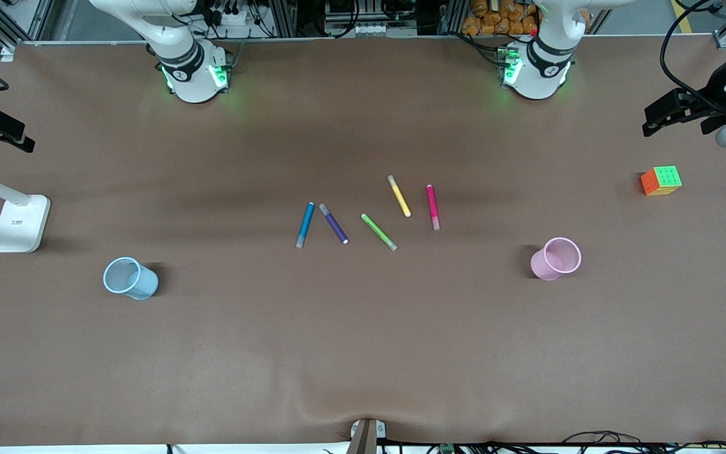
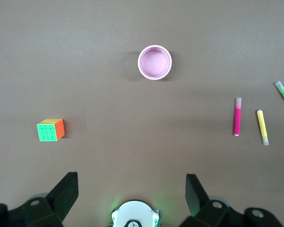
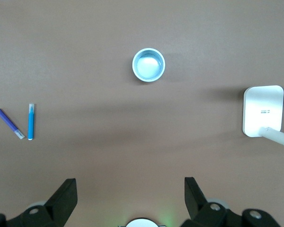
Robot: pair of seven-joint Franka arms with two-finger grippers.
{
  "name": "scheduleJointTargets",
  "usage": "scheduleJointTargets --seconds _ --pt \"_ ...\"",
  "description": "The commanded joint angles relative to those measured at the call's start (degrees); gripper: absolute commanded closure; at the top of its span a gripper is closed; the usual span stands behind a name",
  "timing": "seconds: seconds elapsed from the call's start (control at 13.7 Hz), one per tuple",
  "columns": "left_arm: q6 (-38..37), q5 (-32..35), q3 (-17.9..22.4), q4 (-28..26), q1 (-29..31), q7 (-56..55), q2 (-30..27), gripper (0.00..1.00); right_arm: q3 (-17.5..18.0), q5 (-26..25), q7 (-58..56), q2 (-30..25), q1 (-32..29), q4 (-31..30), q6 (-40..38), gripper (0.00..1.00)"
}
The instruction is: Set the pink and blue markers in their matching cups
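Observation:
The pink marker (image 1: pixel 432 207) lies flat mid-table and also shows in the left wrist view (image 2: pixel 237 117). The blue marker (image 1: pixel 305 224) lies flat toward the right arm's end and shows in the right wrist view (image 3: pixel 31 121). The pink cup (image 1: pixel 542 265) stands upright toward the left arm's end, seen from above in the left wrist view (image 2: pixel 140 62). The light blue cup (image 1: pixel 144 287) stands toward the right arm's end, seen from above in the right wrist view (image 3: pixel 134 65). My left gripper (image 1: pixel 653 120) (image 2: pixel 131 189) is open and empty, high over the left arm's end. My right gripper (image 1: pixel 23 139) (image 3: pixel 130 191) is open and empty, high over the right arm's end.
A dark purple pen (image 1: pixel 333 223) lies beside the blue marker. A green pen (image 1: pixel 379 231) and a yellow pen (image 1: pixel 399 196) lie between it and the pink marker. A colour cube (image 1: pixel 661 180) sits under the left gripper's side. A white lamp base (image 1: pixel 21 222) stands near the right gripper.

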Motion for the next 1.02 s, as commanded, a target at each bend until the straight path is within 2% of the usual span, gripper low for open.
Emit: scheduleJointTargets --seconds 0.0,0.22,0.44,0.73,0.95 --pt "-1.47 0.02 -0.47 1.33 -0.06 0.7 0.94 0.0 0.44 0.43 0.59 -0.26 -0.58 -0.62 -0.95 0.0" --pt "-1.47 -0.68 -0.65 1.5 -0.32 0.71 2.78 0.0 0.7 0.52 0.59 0.18 0.56 -2.2 -0.95 0.0" --pt "-1.38 -4.1 -0.65 1.85 -0.59 -0.35 4.54 0.0 0.71 0.52 0.68 1.32 3.72 -2.2 -0.33 0.0" --pt "-0.6 -4.9 -2.23 1.77 -1.64 -1.83 8.92 0.0 0.71 1.75 2.26 5.27 8.99 -2.12 2.21 0.0" --pt "1.77 -4.99 -3.72 1.76 -3.3 -6.4 12.0 0.0 0.71 1.75 8.66 10.1 15.84 -2.03 7.56 0.0"
